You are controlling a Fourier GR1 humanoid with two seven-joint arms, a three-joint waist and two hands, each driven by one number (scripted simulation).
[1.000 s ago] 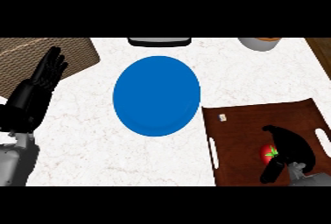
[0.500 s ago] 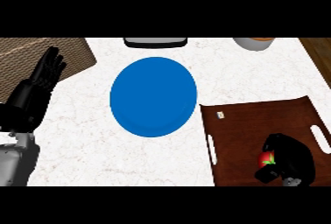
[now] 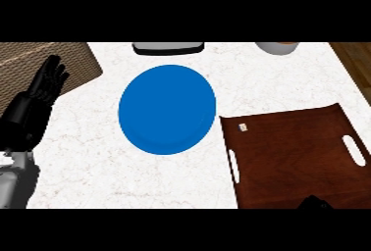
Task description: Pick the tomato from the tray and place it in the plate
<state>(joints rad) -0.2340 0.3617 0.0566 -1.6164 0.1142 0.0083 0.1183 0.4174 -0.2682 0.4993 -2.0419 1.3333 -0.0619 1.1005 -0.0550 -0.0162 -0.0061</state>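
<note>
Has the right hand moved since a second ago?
Yes. The right hand has slid toward the near edge of the brown tray: only a dark tip shows there now, where earlier it lay across the tray's lower half.

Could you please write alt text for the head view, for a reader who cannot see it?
A round blue plate lies on a white marble counter, left of a dark wooden tray. The open black left hand rests at the left edge; no tomato is visible.

The left hand (image 3: 39,100) rests open at the view's left edge, fingers straight and pointing up. Only a dark tip of the right hand (image 3: 314,202) shows at the lower edge.
</note>
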